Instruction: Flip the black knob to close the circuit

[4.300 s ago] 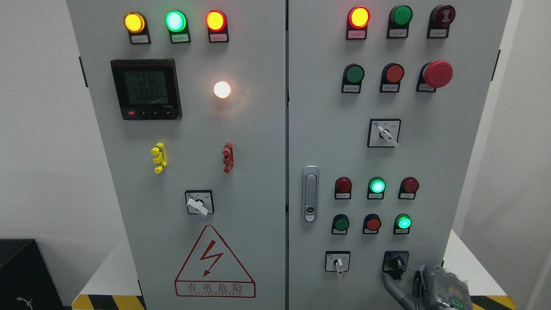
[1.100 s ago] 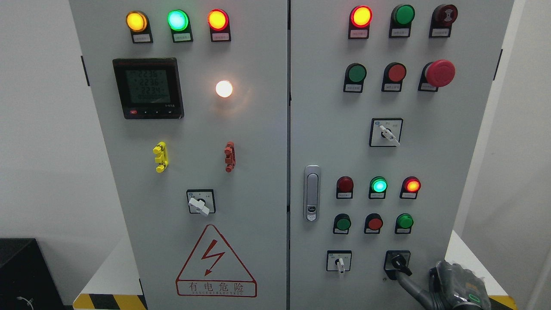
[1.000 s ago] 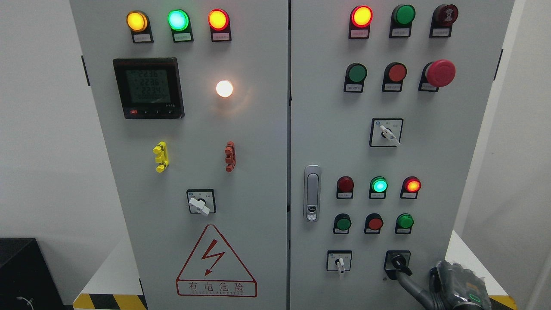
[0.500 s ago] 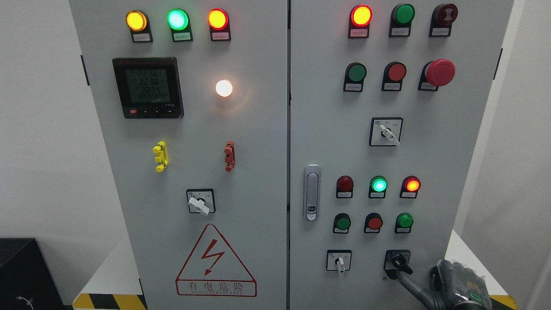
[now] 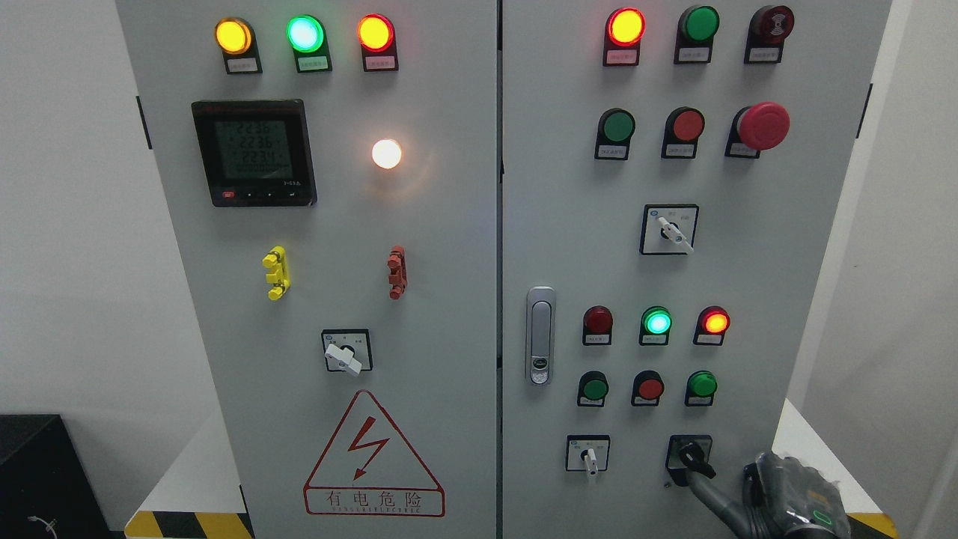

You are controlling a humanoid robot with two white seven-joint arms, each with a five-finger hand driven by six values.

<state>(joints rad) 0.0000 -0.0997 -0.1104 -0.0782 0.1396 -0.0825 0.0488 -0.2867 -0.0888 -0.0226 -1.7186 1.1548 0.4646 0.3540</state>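
The black knob (image 5: 690, 454) sits in a black square plate at the bottom right of the right cabinet door (image 5: 569, 247). Its handle points down and to the right. My right hand (image 5: 786, 503) shows at the lower right corner, below and right of the knob. One grey finger (image 5: 711, 494) stretches up-left and touches the lower end of the handle; nothing is grasped. Above the knob, the red lamp (image 5: 715, 322) and the green lamp (image 5: 656, 322) glow. The green button (image 5: 702, 385) is dark. The left arm is out of view.
A white-handled selector (image 5: 589, 455) sits left of the knob, and another (image 5: 670, 230) higher up. A silver door latch (image 5: 539, 335) is at mid-height. The red mushroom stop button (image 5: 762, 126) sticks out at the upper right. A white ledge (image 5: 804, 442) runs beside the cabinet.
Since 4.3 s ago the knob handle has turned from pointing down to down-right, the right red lamp came on, the lower green light went out, and my hand moved right. The last second shows hardly any motion.
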